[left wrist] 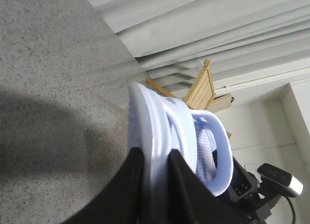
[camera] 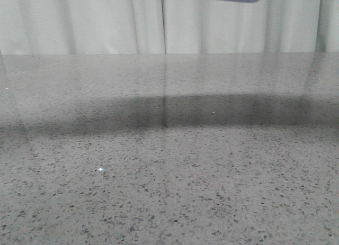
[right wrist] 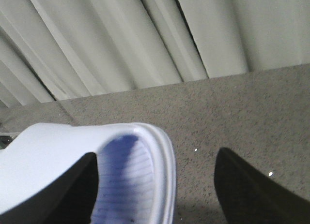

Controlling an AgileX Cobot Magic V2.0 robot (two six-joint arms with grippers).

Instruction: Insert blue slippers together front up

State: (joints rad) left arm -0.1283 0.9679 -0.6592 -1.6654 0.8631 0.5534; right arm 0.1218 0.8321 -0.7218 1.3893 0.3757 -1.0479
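Left pincer (left wrist: 155, 185) clamped on two nested blue slippers (left wrist: 160, 132), right pincer (right wrist: 155, 185) apart

This looks like a room set up for testing a robot, not a home. A big grey speckled counter (camera: 169, 192) fills most of the front view. It looks like stone with tiny dark dots. Behind it hang long, pale curtains (camera: 95, 23) that cover the whole back wall. In the left wrist view there is a plain white wall (left wrist: 261, 132) with a power socket (left wrist: 250, 166) on it. A light wooden frame with slats (left wrist: 201, 86) leans there. A black device with a cable (left wrist: 278, 183) sits close by.
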